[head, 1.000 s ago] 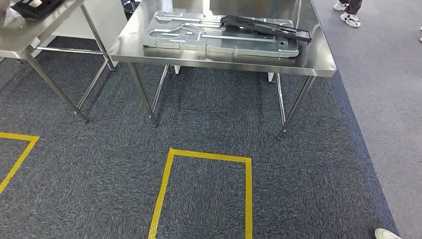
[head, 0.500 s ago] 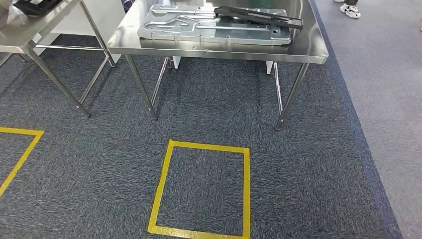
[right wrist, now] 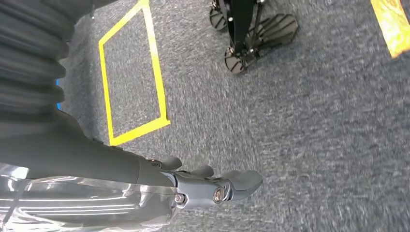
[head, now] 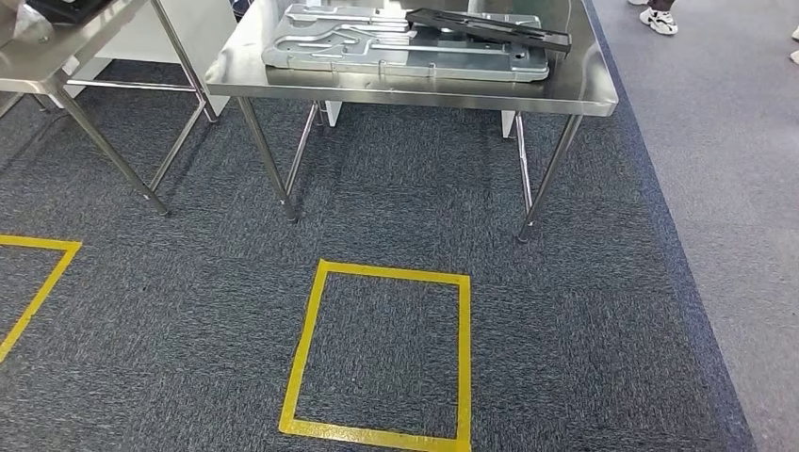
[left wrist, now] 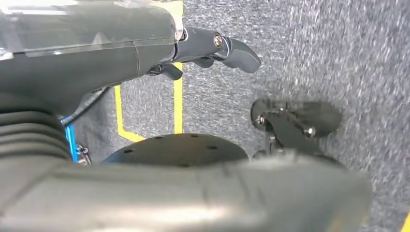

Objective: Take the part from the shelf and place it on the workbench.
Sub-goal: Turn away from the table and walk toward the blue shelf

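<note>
Counter (head: pixel 565 94): stainless steel, on thin metal legs, standing on dark grey carpet.
Metal plate (head: pixel 405 52): large, silver, ribbed; lies flat along the counter's middle, reaching close to its front edge.
Part (head: pixel 490 28): long, black, flat; rests on top of the metal plate, angled toward the counter's right edge.
Floor marking (head: pixel 382 353): yellow tape square on the carpet in front of the counter.
Second counter (head: pixel 57 66): to the left, well apart, carrying a dark object at its far edge.
Left hand (left wrist: pixel 212 50): hangs over the carpet, fingers extended, grasping nothing.
Right hand (right wrist: pixel 212 186): hangs over the carpet, fingers extended, grasping nothing.
Person: shoes (head: pixel 660 19) on the lighter floor beyond the counter's far right corner.
</note>
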Robot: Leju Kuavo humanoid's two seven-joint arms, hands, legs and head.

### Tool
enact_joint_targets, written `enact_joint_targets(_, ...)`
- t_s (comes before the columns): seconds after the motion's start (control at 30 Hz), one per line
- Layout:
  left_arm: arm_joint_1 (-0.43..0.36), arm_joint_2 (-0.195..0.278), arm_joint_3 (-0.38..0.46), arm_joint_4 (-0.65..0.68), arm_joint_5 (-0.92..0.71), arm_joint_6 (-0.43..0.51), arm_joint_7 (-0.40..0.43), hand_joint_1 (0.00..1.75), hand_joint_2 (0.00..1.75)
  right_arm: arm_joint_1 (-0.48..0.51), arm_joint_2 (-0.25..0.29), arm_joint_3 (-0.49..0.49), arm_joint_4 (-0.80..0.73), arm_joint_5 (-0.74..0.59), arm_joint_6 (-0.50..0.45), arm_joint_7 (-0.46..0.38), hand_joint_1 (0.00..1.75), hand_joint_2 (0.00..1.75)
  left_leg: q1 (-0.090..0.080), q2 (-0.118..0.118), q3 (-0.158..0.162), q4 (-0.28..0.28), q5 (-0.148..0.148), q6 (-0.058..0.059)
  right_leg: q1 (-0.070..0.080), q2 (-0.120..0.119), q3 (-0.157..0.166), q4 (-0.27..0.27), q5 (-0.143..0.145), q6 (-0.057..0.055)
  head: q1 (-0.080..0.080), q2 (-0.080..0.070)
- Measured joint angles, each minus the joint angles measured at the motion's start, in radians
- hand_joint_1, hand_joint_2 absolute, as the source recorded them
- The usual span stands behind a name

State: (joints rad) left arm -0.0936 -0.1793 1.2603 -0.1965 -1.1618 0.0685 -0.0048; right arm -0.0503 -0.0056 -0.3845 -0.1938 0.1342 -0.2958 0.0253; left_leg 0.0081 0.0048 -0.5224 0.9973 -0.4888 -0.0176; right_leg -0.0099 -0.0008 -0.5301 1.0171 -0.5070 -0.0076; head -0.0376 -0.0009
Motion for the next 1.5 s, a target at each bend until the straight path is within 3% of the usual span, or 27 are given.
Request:
enact_joint_targets(0.33,0.001,0.010,0.000,0.000,0.001,0.007,-0.004,0.00,0.00,-0.003,0.021,0.000,0.000,0.020,0.008,0.019,0.00,0.00,-0.009,0.000,-0.010,0.005,0.005,0.011,-0.009,-0.001,-0.003,-0.004,0.010,0.014,0.000,0.000)
enact_joint_targets(0.43,0.002,0.019,0.000,0.000,0.001,0.019,0.014,0.00,0.00,-0.004,0.030,0.000,0.000,0.022,0.014,0.025,0.00,0.00,-0.009,-0.002,0.001,-0.027,0.025,0.036,-0.013,-0.004,0.004,-0.020,0.017,0.028,0.000,0.000)
enact_joint_targets(0.47,0.002,0.021,0.000,0.000,0.001,0.022,0.018,0.00,0.00,-0.004,0.032,0.000,0.000,0.024,0.017,0.024,0.00,0.00,-0.005,-0.003,0.010,-0.050,0.039,0.046,-0.011,-0.004,0.000,-0.009,0.003,0.029,0.000,0.000)
enact_joint_targets(0.53,0.003,0.022,0.001,0.000,0.001,0.025,0.022,0.00,0.00,-0.005,0.033,0.000,0.000,0.028,0.024,0.022,0.00,0.00,0.001,-0.009,0.017,-0.079,0.059,0.052,-0.013,-0.001,-0.039,0.078,-0.057,0.031,0.003,0.000)
enact_joint_targets(0.6,0.006,0.024,0.001,0.000,0.001,0.026,0.021,0.00,0.00,-0.005,0.034,0.000,0.000,0.030,0.029,0.018,0.00,0.00,0.005,-0.020,0.007,-0.077,0.064,0.048,-0.020,0.000,-0.095,0.198,-0.115,0.039,0.003,0.000)
enact_joint_targets(0.63,0.007,0.024,0.001,0.000,0.000,0.024,0.019,0.00,0.00,-0.005,0.034,0.000,0.000,0.030,0.030,0.015,0.00,0.00,0.008,-0.026,0.001,-0.070,0.064,0.044,-0.025,0.000,-0.107,0.228,-0.120,0.045,0.003,0.000)
enact_joint_targets(0.67,0.009,0.024,0.001,0.000,-0.001,0.022,0.016,0.00,0.00,-0.005,0.034,0.000,0.000,0.030,0.030,0.011,0.00,0.00,0.012,-0.034,-0.006,-0.061,0.062,0.038,-0.030,0.001,-0.102,0.220,-0.105,0.051,0.003,0.000)
enact_joint_targets(0.73,0.009,0.025,0.001,0.000,-0.003,0.016,0.008,0.00,0.00,-0.004,0.034,0.000,0.000,0.030,0.031,0.004,0.00,0.00,0.025,-0.054,-0.024,-0.027,0.051,0.017,-0.044,0.017,-0.045,0.114,-0.049,0.070,0.004,0.000)
enact_joint_targets(0.77,0.008,0.027,0.001,-0.001,-0.004,0.014,0.004,0.00,0.00,-0.004,0.036,0.000,0.000,0.030,0.031,0.002,0.00,0.00,0.028,-0.064,-0.038,-0.004,0.042,0.004,-0.047,0.033,-0.021,0.063,-0.030,0.073,0.006,0.000)
enact_joint_targets(0.83,0.006,0.031,0.001,-0.001,-0.004,0.012,0.000,0.00,0.00,-0.005,0.039,0.000,0.001,0.030,0.031,0.001,0.00,0.00,0.027,-0.081,-0.061,0.028,0.032,-0.014,-0.049,0.053,-0.008,0.030,-0.026,0.060,0.006,0.000)
enact_joint_targets(0.9,0.008,0.034,0.000,-0.002,-0.005,0.012,-0.001,0.00,0.00,-0.007,0.040,0.000,0.002,0.030,0.031,0.001,0.00,0.00,0.029,-0.094,-0.071,0.033,0.034,-0.022,-0.045,0.038,-0.018,0.045,-0.026,0.034,0.003,0.000)
enact_joint_targets(0.97,0.013,0.034,0.000,-0.001,-0.006,0.011,-0.002,0.00,0.00,-0.008,0.040,0.000,0.002,0.030,0.031,0.001,0.00,0.00,0.032,-0.075,-0.084,0.056,0.021,-0.026,-0.041,0.019,-0.024,0.048,-0.021,0.018,0.001,0.000)
enact_joint_targets(1.0,0.014,0.035,0.000,-0.001,-0.007,0.010,-0.004,0.00,0.00,-0.007,0.040,0.000,0.002,0.031,0.031,0.001,0.00,0.00,0.032,-0.055,-0.101,0.093,-0.003,-0.026,-0.039,0.010,-0.028,0.048,-0.019,0.012,0.000,0.000)
enact_joint_targets(1.03,0.013,0.035,0.000,-0.001,-0.009,0.007,-0.008,0.00,0.00,-0.007,0.040,0.000,0.002,0.032,0.030,0.002,0.00,0.00,0.030,-0.032,-0.127,0.151,-0.038,-0.025,-0.034,0.000,-0.031,0.048,-0.016,0.008,-0.001,0.000)
enact_joint_targets(1.1,0.009,0.035,0.000,-0.002,-0.012,-0.001,-0.019,0.00,0.00,-0.005,0.040,0.000,0.002,0.036,0.028,0.003,0.00,0.00,0.027,-0.013,-0.183,0.284,-0.104,-0.021,-0.025,-0.023,-0.038,0.048,-0.014,0.003,-0.002,0.000)
enact_joint_targets(1.13,0.008,0.036,0.000,-0.002,-0.012,-0.004,-0.024,0.00,0.00,-0.005,0.040,0.000,0.002,0.038,0.027,0.004,0.00,0.00,0.025,-0.011,-0.196,0.323,-0.116,-0.016,-0.020,-0.036,-0.040,0.048,-0.013,0.002,-0.002,0.000)
enact_joint_targets(1.17,0.008,0.036,0.000,-0.002,-0.012,-0.005,-0.026,0.00,0.00,-0.006,0.041,0.000,0.002,0.040,0.027,0.005,0.00,0.00,0.021,-0.010,-0.190,0.324,-0.110,-0.009,-0.014,-0.048,-0.041,0.048,-0.013,0.001,-0.002,0.000)
enact_joint_targets(1.2,0.007,0.037,0.000,-0.002,-0.013,-0.006,-0.028,0.00,0.00,-0.007,0.041,0.000,0.002,0.042,0.026,0.006,0.00,0.00,0.014,-0.006,-0.164,0.286,-0.089,0.003,-0.009,-0.059,-0.041,0.048,-0.013,0.000,-0.002,0.000)
enact_joint_targets(1.27,0.005,0.041,-0.001,-0.002,-0.019,-0.006,-0.028,0.00,0.00,-0.010,0.044,0.000,0.002,0.044,0.027,0.005,0.00,0.00,-0.006,0.031,-0.082,0.146,-0.039,0.034,-0.002,-0.080,-0.038,0.047,-0.013,0.000,-0.001,0.000)
enact_joint_targets(1.33,-0.001,0.045,-0.004,-0.002,-0.027,-0.007,-0.027,0.00,0.00,-0.010,0.047,0.000,0.002,0.044,0.028,0.004,0.00,0.00,-0.023,0.067,-0.036,0.056,-0.020,0.054,0.000,-0.102,-0.035,0.045,-0.013,0.003,-0.001,0.000)
enact_joint_targets(1.37,-0.002,0.046,-0.006,-0.002,-0.029,-0.008,-0.026,0.00,0.00,-0.011,0.048,0.000,0.002,0.044,0.029,0.003,0.00,0.00,-0.027,0.069,-0.035,0.046,-0.022,0.056,-0.001,-0.113,-0.033,0.043,-0.012,0.006,-0.001,0.000)
enact_joint_targets(1.43,0.000,0.047,-0.009,-0.002,-0.030,-0.009,-0.023,0.00,0.00,-0.013,0.049,0.000,0.001,0.045,0.029,0.003,0.00,0.00,-0.026,0.046,-0.031,0.029,-0.009,0.056,-0.004,-0.127,-0.026,0.037,-0.011,0.017,-0.001,0.000)
enact_joint_targets(1.5,0.004,0.047,-0.010,-0.002,-0.030,-0.009,-0.022,0.00,0.00,-0.013,0.050,0.000,0.000,0.048,0.029,0.002,0.00,0.00,-0.019,0.025,-0.018,0.002,0.011,0.058,-0.005,-0.085,-0.031,0.060,-0.033,0.026,0.001,0.000)
